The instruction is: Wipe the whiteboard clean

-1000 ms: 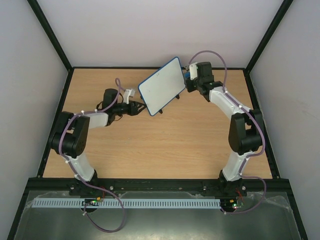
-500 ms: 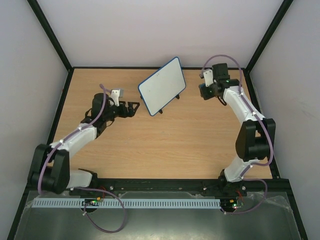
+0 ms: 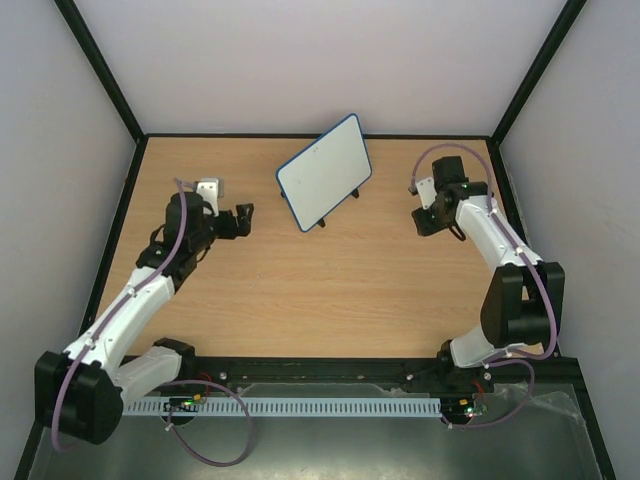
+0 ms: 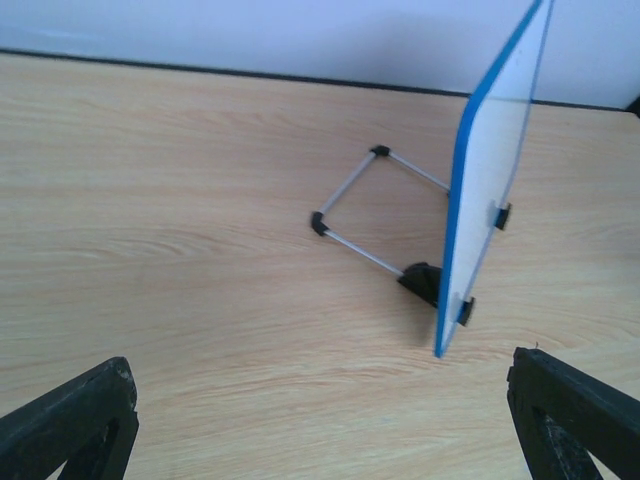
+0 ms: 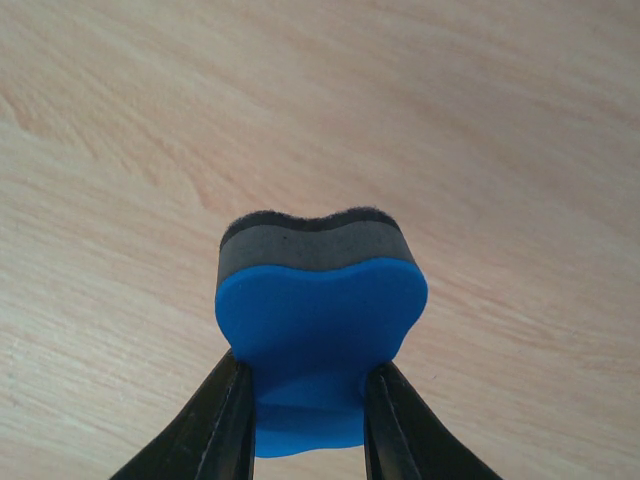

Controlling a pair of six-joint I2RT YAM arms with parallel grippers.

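Observation:
The whiteboard (image 3: 323,172), white with a thin blue frame, stands tilted on its wire stand at the back middle of the table; its face looks blank. In the left wrist view the whiteboard (image 4: 497,160) shows edge-on at the right, propped on the stand (image 4: 365,215). My left gripper (image 3: 243,218) is open and empty, a short way left of the board, with its fingers (image 4: 75,425) wide apart. My right gripper (image 3: 428,222) sits to the right of the board, shut on a blue eraser (image 5: 320,320) with a dark felt face, above bare wood.
The wooden table (image 3: 320,290) is enclosed by pale walls with black frame posts. Both arm bases are bolted on the black rail (image 3: 320,375) at the near edge.
My left gripper opened, let go of the board and drew back to the left. My right arm carried the eraser away from the board, to the right and nearer. The board stays standing.

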